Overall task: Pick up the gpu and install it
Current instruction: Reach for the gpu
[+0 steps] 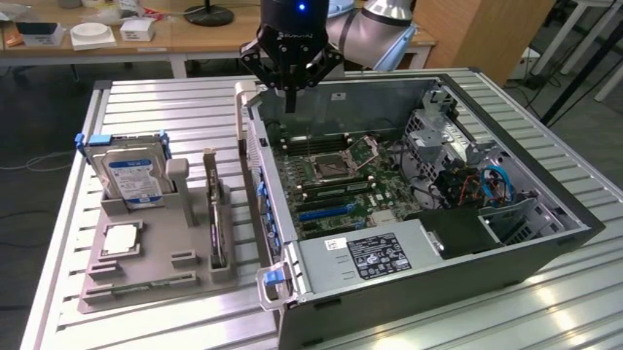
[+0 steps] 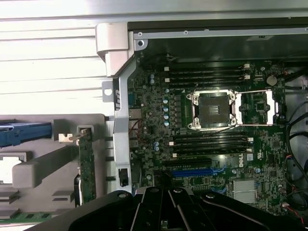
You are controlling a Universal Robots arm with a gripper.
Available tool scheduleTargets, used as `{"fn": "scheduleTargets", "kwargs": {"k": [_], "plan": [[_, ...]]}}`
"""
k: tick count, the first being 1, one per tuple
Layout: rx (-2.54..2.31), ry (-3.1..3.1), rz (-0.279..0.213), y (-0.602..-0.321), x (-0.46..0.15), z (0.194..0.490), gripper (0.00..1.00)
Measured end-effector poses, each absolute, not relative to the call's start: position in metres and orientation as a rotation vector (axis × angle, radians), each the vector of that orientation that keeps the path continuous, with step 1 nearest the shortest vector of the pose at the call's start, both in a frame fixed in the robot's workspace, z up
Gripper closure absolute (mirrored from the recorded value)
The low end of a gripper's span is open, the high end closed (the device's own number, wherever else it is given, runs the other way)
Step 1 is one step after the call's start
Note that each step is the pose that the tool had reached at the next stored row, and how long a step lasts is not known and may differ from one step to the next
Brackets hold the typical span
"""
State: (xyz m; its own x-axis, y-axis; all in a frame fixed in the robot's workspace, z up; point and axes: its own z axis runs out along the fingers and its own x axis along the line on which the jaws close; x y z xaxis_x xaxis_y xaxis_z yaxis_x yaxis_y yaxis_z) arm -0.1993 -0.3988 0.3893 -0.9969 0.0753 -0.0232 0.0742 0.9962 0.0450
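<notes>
Exterior view — gripper (image 1: 291, 106) clenched, empty, over the far end of the computer case (image 1: 438, 292); gpu (image 1: 216, 222) upright in grey holder (image 1: 136, 275) beside it.

Black claw (image 1: 290, 102) — below it, a dark green motherboard (image 1: 336, 182) with a bright blue slot (image 1: 326, 213). Off to the claw's side on the exterior view's left: grey holder (image 1: 146, 273), dark gpu (image 1: 216, 222), silver hard drive (image 1: 131, 179) — blue-white label, 2 blue clips (image 1: 95, 139).
</notes>
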Motion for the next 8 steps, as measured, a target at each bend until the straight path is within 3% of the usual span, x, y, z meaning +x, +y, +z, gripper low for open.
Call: {"fn": "scheduleTargets", "kwargs": {"k": [8], "plan": [[0.117,3.114,0.069,-0.3988,-0.2053,0.3890,0.89]]}}
